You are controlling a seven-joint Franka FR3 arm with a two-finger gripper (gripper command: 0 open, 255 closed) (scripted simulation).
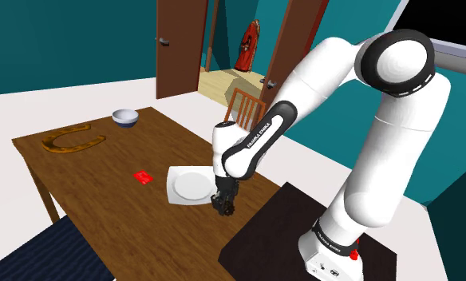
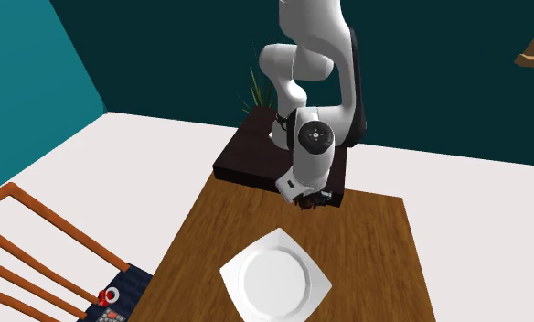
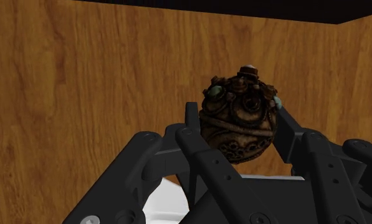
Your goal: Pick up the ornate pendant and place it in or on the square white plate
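Firmly clasped: the pendant sits between the jaws, just off the plate

The jaws are clenched on the ornate pendant [image 3: 239, 116], a dark bronze-brown ball covered in raised scrollwork, with small greenish studs and a little cap on the end farthest from the hand. One black finger [image 3: 192, 124] presses one side of it and the other finger presses the opposite side, so the ball sits right at the tips. Beyond the jaws lies the brown wood grain of the desk [image 3: 83, 95]; whether the pendant touches the desk or hangs clear of it cannot be told.

In the shoulder view the white arm bends down over the desk edge nearest the dark stand [image 1: 279, 231], and the jaws point down just beside a corner of the square white plate [image 1: 174, 191]. The second exterior view puts the jaws between the plate and the stand, near the plate but not over it.

Past the plate from the jaws lies a small red thing [image 1: 144, 176]. Well apart from the jaws, at the far end of the desk, are a white bowl with a blue base [image 1: 125, 118] and a curved wooden piece [image 1: 72, 141].
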